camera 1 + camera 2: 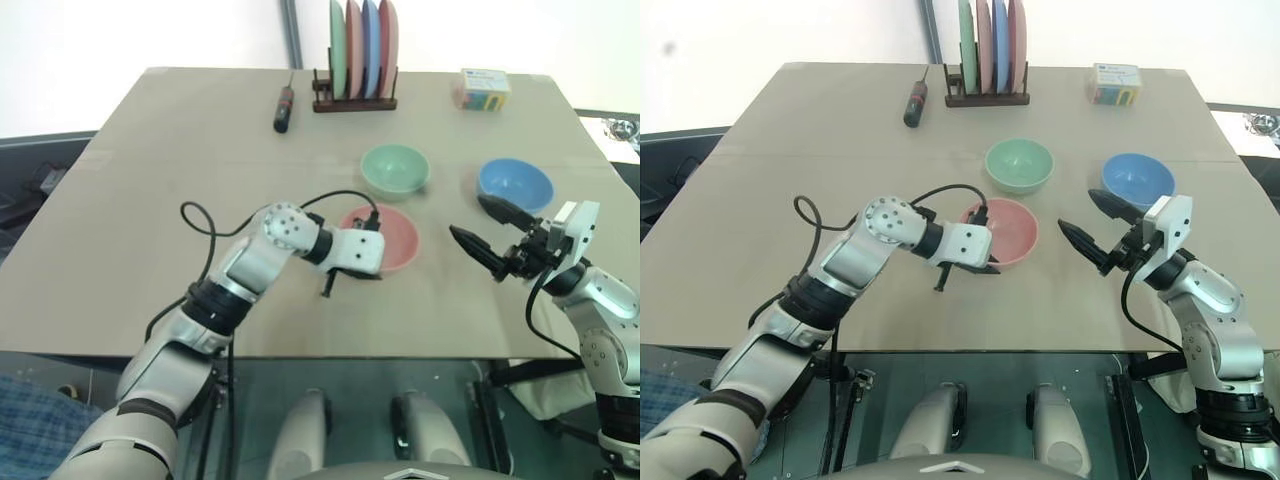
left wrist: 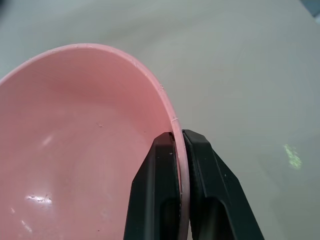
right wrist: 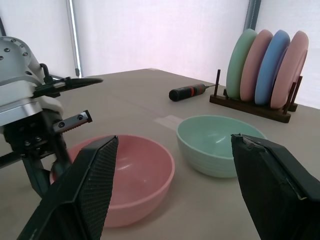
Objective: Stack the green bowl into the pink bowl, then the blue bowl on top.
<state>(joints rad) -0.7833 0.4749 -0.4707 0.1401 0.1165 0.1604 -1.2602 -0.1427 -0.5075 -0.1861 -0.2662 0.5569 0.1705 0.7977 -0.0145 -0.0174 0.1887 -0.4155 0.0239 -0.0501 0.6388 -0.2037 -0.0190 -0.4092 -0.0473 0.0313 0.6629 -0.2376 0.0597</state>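
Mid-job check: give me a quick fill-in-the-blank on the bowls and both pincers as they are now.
1. The left pincer has its fingers on either side of the rim of the ____ bowl.
2. The right pincer is ____ and holds nothing.
3. The green bowl sits on the table, ____ nothing inside it.
4. The blue bowl lies nearest the ____ pincer.

Missing words: pink; open; with; right

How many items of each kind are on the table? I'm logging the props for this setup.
Bowls: 3, the pink bowl, the green bowl, the blue bowl
Plates in the rack: 4
Rack: 1
Screwdriver: 1
Small box: 1
Total: 10
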